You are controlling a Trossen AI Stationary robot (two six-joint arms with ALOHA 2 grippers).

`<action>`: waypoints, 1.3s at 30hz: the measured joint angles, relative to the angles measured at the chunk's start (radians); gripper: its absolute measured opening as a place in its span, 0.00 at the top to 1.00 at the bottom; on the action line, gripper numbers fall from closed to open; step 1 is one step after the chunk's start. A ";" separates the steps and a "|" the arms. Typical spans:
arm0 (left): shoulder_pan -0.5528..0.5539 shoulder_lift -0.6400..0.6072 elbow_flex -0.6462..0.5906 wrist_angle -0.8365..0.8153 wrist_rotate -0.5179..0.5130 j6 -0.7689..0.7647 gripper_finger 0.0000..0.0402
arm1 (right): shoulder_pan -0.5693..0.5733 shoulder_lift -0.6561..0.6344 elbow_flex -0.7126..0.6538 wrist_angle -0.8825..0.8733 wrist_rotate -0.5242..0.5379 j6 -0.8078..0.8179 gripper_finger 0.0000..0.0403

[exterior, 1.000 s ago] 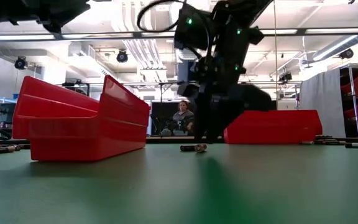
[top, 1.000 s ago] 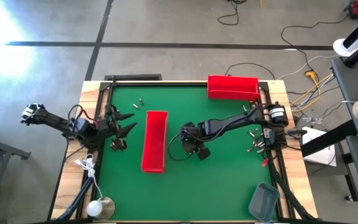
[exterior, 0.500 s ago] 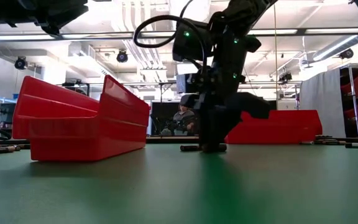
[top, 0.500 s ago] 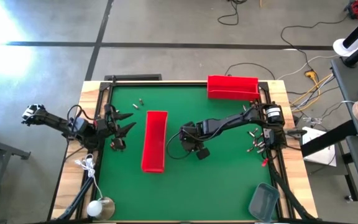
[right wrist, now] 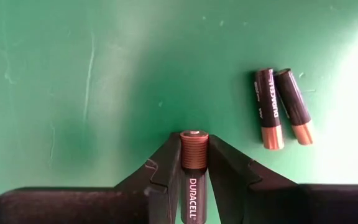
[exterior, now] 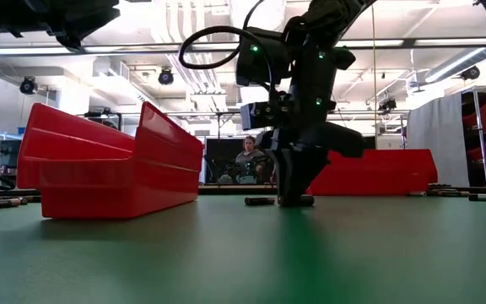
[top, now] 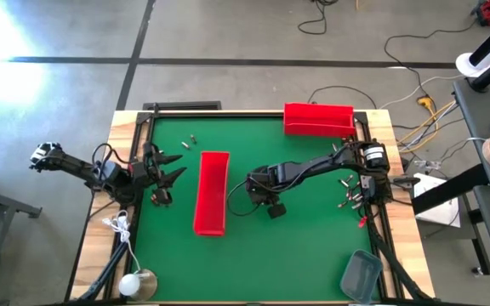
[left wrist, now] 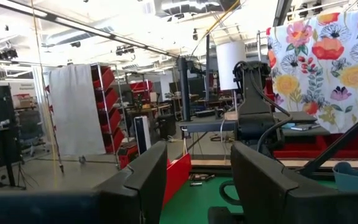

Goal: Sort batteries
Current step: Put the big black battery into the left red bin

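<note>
Pressing down at the middle of the green felt table (top: 313,246), the right gripper (top: 272,206) has its two dark fingers (right wrist: 163,168) closed around one black-and-copper cylindrical battery (right wrist: 192,168), copper end pointing out past the fingertips. In the right wrist view two more black-and-copper batteries (right wrist: 281,107) lie side by side on the felt, just beyond the held one and apart from it. The low view shows the gripper tips down at the table surface, with a small dark battery (exterior: 258,200) lying just beside them.

Two long red plastic bins are on the table: one (top: 212,192) stands left of the right gripper, near the middle, and the other (top: 317,119) sits at the far edge. A loose cluster of small batteries (top: 349,189) lies near the right edge, and two tiny ones (top: 190,139) lie near the far left corner. One small grey rectangular tray (top: 361,274) sits at the near right corner.

The left gripper (top: 170,172) waits over the left side of the table, its fingers partly open and holding nothing.
</note>
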 joint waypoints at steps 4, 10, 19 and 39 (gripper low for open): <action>0.000 0.000 0.000 -0.021 0.000 -0.025 0.61 | 0.005 0.000 -0.001 -0.001 0.004 0.041 0.85; 0.000 -0.003 0.000 -0.045 -0.001 -0.032 0.61 | 0.031 -0.012 0.001 -0.012 0.015 0.100 0.89; 0.000 0.000 0.014 -0.056 -0.001 -0.032 0.61 | 0.097 -0.063 0.225 -0.042 0.003 0.069 0.87; 0.000 -0.012 0.020 -0.058 -0.001 -0.021 0.61 | 0.095 0.102 0.309 0.632 0.000 0.156 0.87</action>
